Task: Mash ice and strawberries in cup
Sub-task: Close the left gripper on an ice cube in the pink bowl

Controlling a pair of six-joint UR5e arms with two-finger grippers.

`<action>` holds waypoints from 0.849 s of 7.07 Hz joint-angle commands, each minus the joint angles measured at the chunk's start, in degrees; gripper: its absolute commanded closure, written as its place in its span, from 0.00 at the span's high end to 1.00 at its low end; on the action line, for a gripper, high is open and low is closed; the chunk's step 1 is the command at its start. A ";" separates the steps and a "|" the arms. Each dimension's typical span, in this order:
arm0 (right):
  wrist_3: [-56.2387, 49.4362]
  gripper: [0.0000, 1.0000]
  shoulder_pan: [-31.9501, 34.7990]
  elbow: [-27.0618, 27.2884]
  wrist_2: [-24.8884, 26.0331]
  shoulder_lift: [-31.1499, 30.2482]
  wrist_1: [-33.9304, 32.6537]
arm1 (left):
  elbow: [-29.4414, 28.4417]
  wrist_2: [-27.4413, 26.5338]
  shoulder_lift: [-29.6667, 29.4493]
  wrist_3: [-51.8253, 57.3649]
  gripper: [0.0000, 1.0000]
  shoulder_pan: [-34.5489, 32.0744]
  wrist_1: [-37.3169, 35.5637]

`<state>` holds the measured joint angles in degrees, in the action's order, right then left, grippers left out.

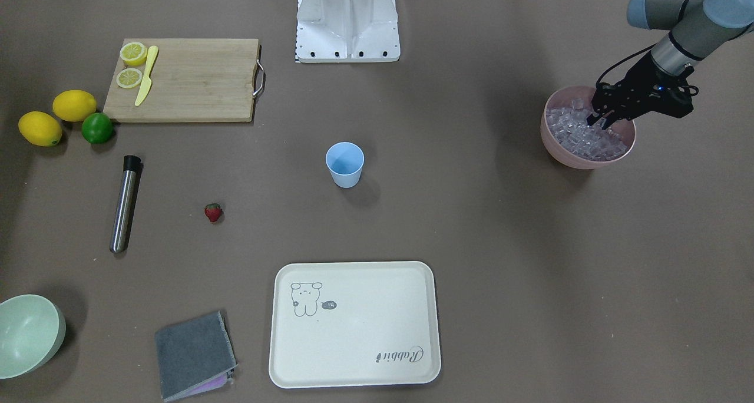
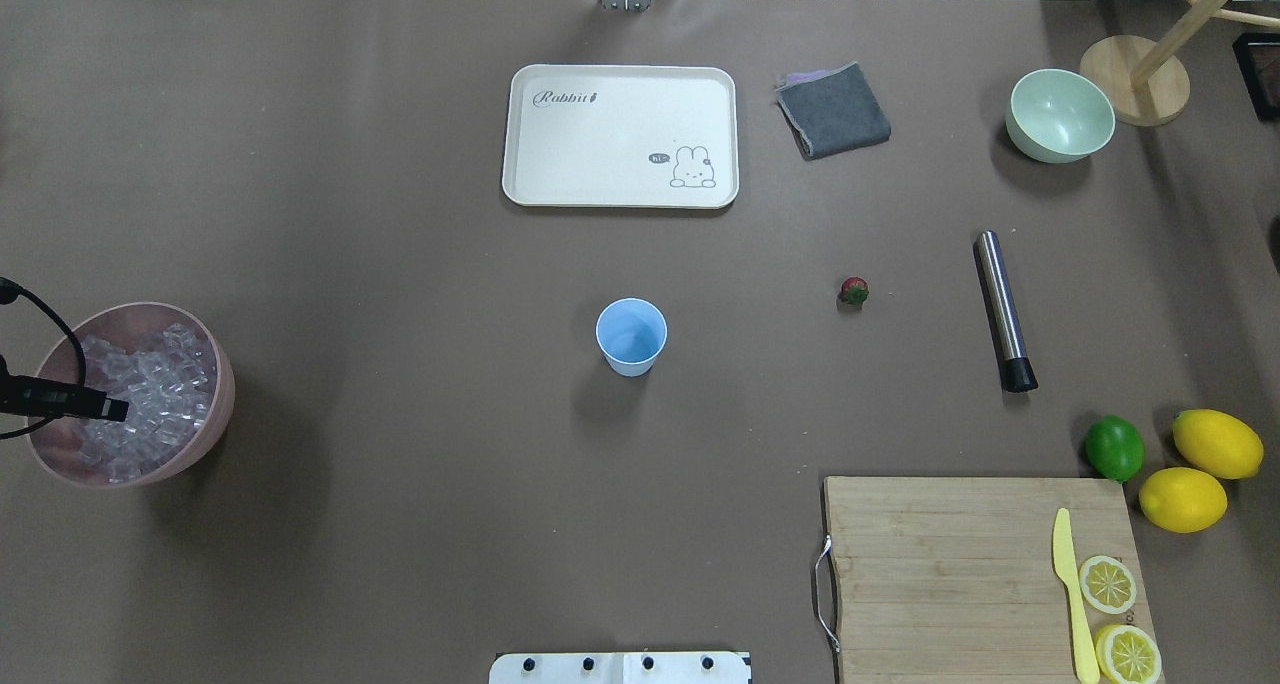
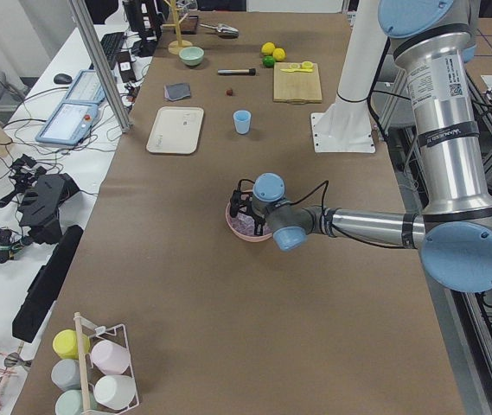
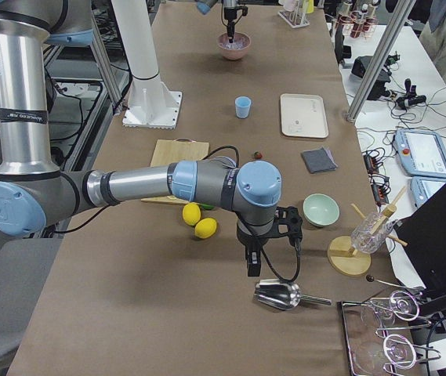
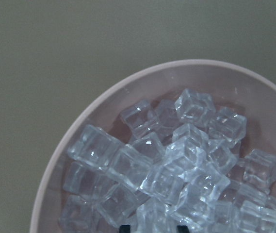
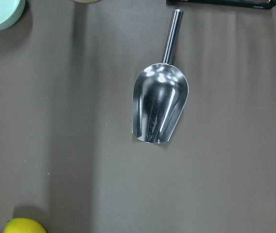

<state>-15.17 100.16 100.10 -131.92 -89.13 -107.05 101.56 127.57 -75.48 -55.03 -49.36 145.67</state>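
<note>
The light-blue cup (image 1: 344, 164) (image 2: 631, 337) stands upright at the table's middle, and I see nothing in it. A small red strawberry (image 1: 213, 212) (image 2: 854, 290) lies on the table on the robot's right of the cup. Many clear ice cubes (image 1: 580, 136) (image 5: 167, 165) fill a pink bowl (image 1: 566, 157) (image 2: 215, 404) at the far left. My left gripper (image 1: 599, 122) (image 2: 118, 410) has closed, apparently on a cube, its tips down among the cubes. My right gripper (image 4: 250, 266) hovers over a metal scoop (image 6: 159, 107); I cannot tell its state.
A steel muddler (image 1: 125, 202) lies on the robot's right of the strawberry. A wooden board (image 1: 194, 82) carries lemon halves and a yellow knife, with two lemons and a lime (image 1: 97, 128) beside it. A cream tray (image 1: 353, 356), grey cloth (image 1: 194, 353) and green bowl (image 1: 26, 335) line the far side.
</note>
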 commanded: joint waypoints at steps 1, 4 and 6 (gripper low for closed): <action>-0.03 1.00 0.12 0.01 -0.09 -0.08 0.00 | -0.05 2.58 -0.36 0.10 0.31 -0.47 -0.04; -0.03 1.00 0.21 1.67 -0.18 -1.39 -0.09 | -0.23 8.91 -2.20 0.54 0.31 -5.81 -2.57; -0.03 1.00 0.21 1.68 -0.26 -1.31 -0.09 | 0.56 9.27 -6.32 0.63 0.31 -6.97 -7.66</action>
<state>-15.21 100.37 101.64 -132.12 -90.40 -107.13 101.67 136.26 -79.32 -54.44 -55.36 141.10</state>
